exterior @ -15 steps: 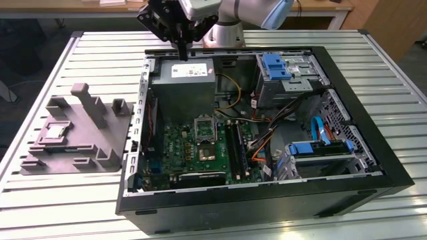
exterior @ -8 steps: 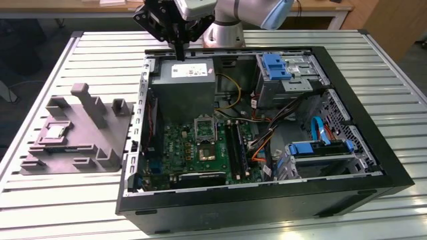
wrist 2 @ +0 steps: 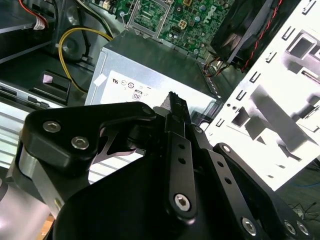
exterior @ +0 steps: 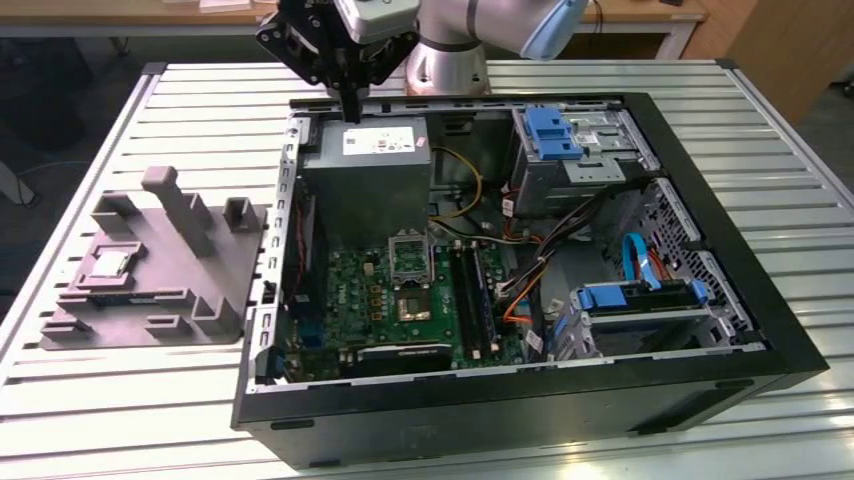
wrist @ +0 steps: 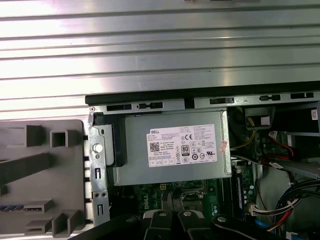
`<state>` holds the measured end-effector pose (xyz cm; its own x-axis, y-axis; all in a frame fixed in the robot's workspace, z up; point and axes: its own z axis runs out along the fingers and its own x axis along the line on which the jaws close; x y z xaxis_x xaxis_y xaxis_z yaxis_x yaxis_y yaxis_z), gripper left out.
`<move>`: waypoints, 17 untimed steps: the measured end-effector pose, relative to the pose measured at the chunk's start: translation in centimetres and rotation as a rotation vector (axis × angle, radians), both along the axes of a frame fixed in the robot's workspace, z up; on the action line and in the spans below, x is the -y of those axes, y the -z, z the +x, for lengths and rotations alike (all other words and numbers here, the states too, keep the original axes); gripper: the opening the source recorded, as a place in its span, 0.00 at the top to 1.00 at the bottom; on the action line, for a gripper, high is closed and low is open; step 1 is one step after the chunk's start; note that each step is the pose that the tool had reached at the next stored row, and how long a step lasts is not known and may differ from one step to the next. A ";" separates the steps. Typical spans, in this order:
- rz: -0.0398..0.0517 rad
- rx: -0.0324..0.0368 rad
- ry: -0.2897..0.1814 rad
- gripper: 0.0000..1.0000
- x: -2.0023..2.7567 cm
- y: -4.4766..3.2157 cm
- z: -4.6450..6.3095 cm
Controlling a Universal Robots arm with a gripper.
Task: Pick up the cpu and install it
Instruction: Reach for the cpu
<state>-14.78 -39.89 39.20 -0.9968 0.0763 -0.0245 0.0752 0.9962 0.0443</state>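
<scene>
In the exterior view, the top edge cuts off my arm [exterior: 461, 45]. The cpu [exterior: 110, 263] on the grey tray [exterior: 214, 280] is too small for me to see well. In the second wrist view, my pincer [wrist 2: 177, 100] hides part of the power box [wrist 2: 150, 60]. The first wrist view cuts off the tray.
</scene>
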 end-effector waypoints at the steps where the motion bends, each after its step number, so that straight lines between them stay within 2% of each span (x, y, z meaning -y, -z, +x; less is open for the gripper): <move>1: 0.0000 0.0000 0.000 0.89 0.00 0.00 0.0; 17: -0.0001 -0.0001 0.000 0.89 0.00 0.01 -0.2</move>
